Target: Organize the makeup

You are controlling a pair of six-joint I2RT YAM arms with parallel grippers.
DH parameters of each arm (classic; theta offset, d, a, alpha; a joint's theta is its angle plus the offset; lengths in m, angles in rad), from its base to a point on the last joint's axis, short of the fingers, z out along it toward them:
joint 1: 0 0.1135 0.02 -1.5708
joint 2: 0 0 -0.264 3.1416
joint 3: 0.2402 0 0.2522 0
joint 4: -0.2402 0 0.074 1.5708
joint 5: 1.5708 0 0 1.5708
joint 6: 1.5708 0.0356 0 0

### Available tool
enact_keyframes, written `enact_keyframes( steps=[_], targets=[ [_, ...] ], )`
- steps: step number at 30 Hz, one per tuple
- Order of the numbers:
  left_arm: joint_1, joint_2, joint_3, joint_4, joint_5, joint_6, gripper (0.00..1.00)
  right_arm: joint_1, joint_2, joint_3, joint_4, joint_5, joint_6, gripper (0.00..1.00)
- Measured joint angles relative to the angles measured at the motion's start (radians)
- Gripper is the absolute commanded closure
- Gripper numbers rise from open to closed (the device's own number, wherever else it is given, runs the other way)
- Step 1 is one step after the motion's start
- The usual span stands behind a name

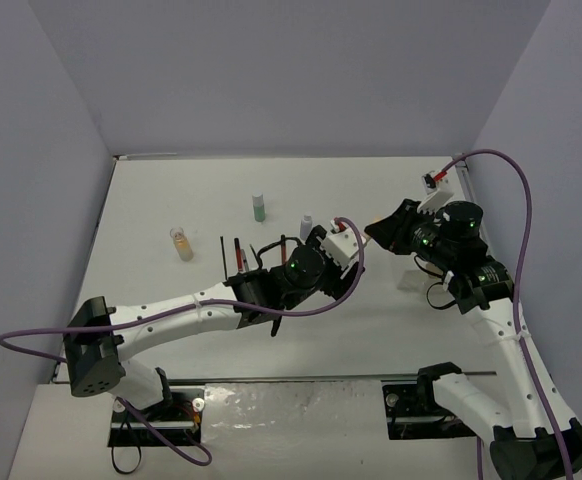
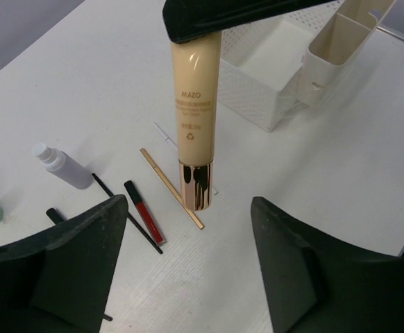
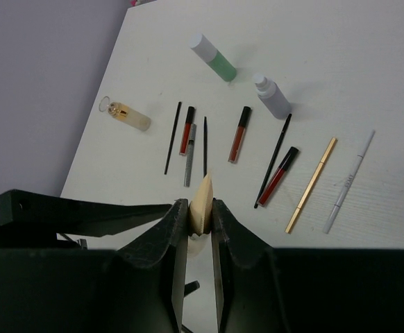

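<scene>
The table (image 1: 151,200) carried everything, and the white tray (image 2: 257,94) stood at its far right side, close beside both arms. The chief risk lay there: the two arms met in a small space, and a careless swing toward the tray could have knocked one against the other or shoved the tray aside.

The left hand (image 2: 188,229) gaped wide and held nothing, with its fingers set either side of the spot below the load. The right hand (image 3: 200,211) was pinched narrow on the flat crimped end of a beige tube (image 2: 197,104), which hung cap down. So thin a grip could have let the tube twist or slip out. Its cap was well above the gold stick (image 2: 172,187); it did not touch the table. A sideways move would have passed well above that stick and the red gloss (image 2: 144,220) just beside it.

The rest of the makeup was loose on the table, well apart from the tray: the green bottle (image 3: 214,57), the grey bottle (image 3: 271,97) and the amber bottle (image 3: 127,116), all standing upright, then the white stick (image 3: 349,182) and the black sticks (image 3: 173,137). The tray wall stood between the tube and any compartment.
</scene>
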Motion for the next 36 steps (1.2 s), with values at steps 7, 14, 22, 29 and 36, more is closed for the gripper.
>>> enact_keyframes(
  steps=[7,14,22,29,36],
  targets=[
    [0.019,-0.005,0.000,-0.032,-0.030,-0.050,0.09,0.000,0.013,0.025,-0.038,0.184,-0.043,1.00],
    [0.165,-0.119,0.000,-0.247,-0.041,-0.175,0.03,-0.048,0.142,0.170,-0.071,0.557,-0.119,1.00],
    [0.441,-0.416,0.009,-0.536,-0.062,-0.247,0.03,-0.179,0.309,0.277,-0.049,0.830,-0.146,1.00],
    [0.558,-0.589,-0.033,-0.669,-0.090,-0.218,0.03,-0.202,0.450,0.313,0.012,0.948,-0.170,1.00],
    [0.615,-0.660,-0.179,-0.698,-0.087,-0.200,0.03,-0.224,0.534,0.311,0.077,1.020,-0.186,1.00]
  ],
)
